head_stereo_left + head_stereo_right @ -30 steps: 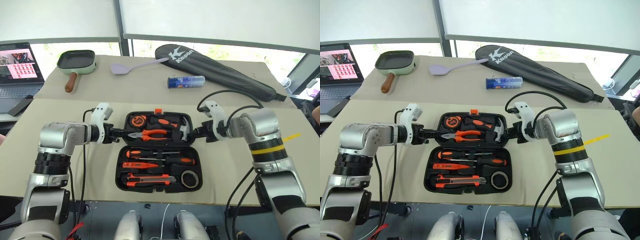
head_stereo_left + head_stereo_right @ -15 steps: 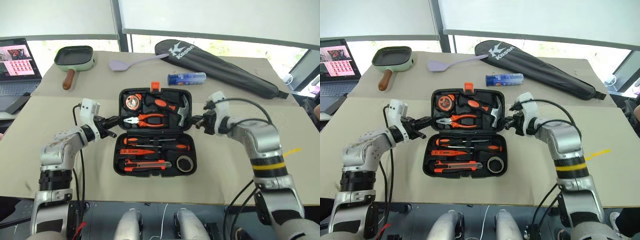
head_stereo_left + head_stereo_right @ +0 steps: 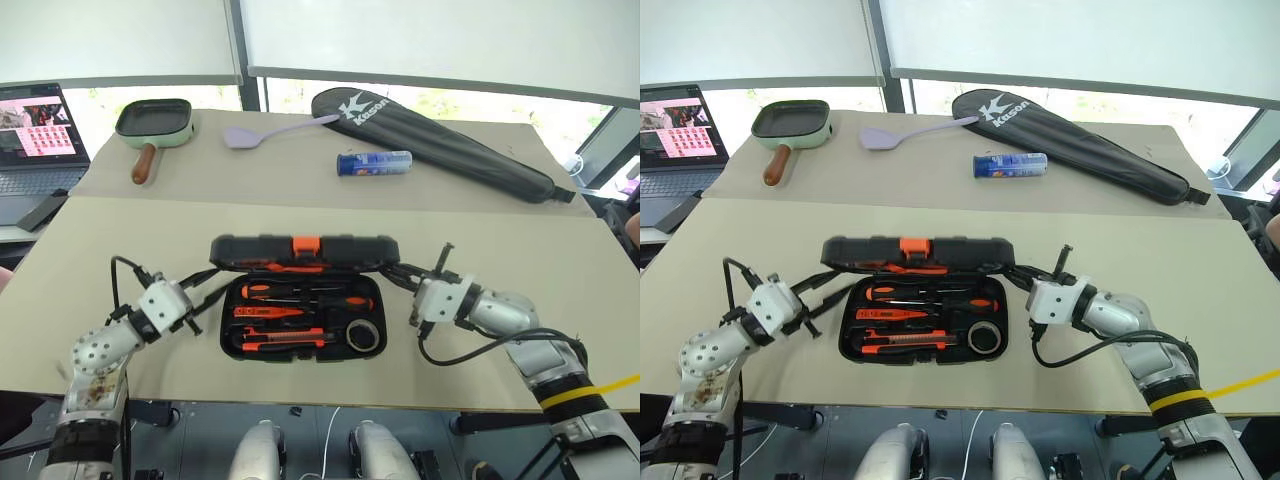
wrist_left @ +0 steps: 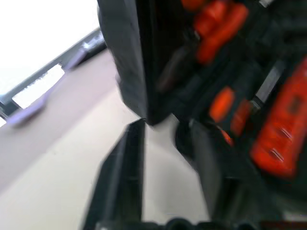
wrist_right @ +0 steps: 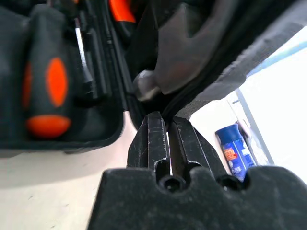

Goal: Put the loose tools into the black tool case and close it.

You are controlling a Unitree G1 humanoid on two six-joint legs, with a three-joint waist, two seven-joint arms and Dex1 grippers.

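Tool case (image 3: 300,300) sits mid-table, lid half-raised at its 12 o'clock edge, screwdrivers (image 3: 300,293), knife (image 3: 285,343) & tape roll (image 3: 362,336) inside. Racket bag (image 3: 440,140), cylinder (image 3: 373,163), spatula (image 3: 265,133) at 12; pan (image 3: 152,125) & laptop (image 3: 35,140) at 10.

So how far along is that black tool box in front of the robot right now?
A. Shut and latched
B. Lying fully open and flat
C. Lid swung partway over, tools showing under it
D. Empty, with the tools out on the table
C: the black tool case's lid stands tipped forward with its orange latch on top, and the screwdrivers and tape roll lie uncovered in the tray.
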